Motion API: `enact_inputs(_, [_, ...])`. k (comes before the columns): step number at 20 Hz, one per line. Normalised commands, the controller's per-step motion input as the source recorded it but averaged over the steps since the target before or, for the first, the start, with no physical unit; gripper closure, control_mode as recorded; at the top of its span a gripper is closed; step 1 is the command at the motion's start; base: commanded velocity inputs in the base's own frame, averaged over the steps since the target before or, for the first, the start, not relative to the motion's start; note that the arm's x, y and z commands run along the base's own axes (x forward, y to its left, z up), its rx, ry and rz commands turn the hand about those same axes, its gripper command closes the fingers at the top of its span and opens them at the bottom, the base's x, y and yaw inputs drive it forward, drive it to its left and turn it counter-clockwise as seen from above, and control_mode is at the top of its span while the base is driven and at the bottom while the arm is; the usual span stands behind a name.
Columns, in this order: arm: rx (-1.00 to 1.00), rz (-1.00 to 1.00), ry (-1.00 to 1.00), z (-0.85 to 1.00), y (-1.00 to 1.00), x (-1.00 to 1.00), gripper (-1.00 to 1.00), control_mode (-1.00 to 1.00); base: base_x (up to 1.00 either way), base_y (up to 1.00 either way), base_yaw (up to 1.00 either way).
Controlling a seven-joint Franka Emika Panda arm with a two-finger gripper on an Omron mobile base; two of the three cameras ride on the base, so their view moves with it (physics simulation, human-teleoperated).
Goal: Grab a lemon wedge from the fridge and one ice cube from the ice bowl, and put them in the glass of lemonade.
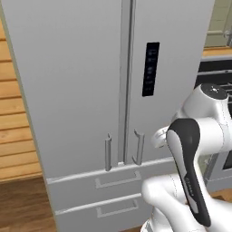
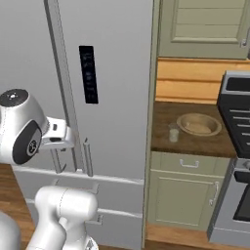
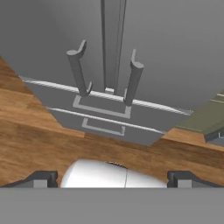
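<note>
Hand view: tool (image 3: 112, 179) spread wide, holding nothing, tips low in frame, aimed at fridge (image 3: 175, 52) ahead. Doors shut; two bar handles (image 3: 78, 70) straight ahead of tool, likely lined up for door pull. Lemon wedge presumably inside, hidden. Far off to tool's right, on counter (image 2: 161, 136): glass of lemonade (image 2: 174, 133), just beside it ice bowl (image 2: 199, 124).
</note>
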Motion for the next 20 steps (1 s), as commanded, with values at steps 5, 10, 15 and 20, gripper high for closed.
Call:
enact_inputs(5, [0.0,0.0,0.0,0.0,0.0,0.0,-1.0,1.0,-0.71,0.06,0.0])
enact_inputs(10, [0.0,0.0,0.0,0.0,0.0,0.0,-1.0,1.0,-0.97,0.19,0.0])
enact_inputs(15, [0.0,0.0,0.0,0.0,0.0,0.0,-1.0,1.0,-0.88,0.12,0.01])
enact_inputs(20, [0.0,0.0,0.0,0.0,0.0,0.0,-1.0,1.0,-0.14,0.01,0.0])
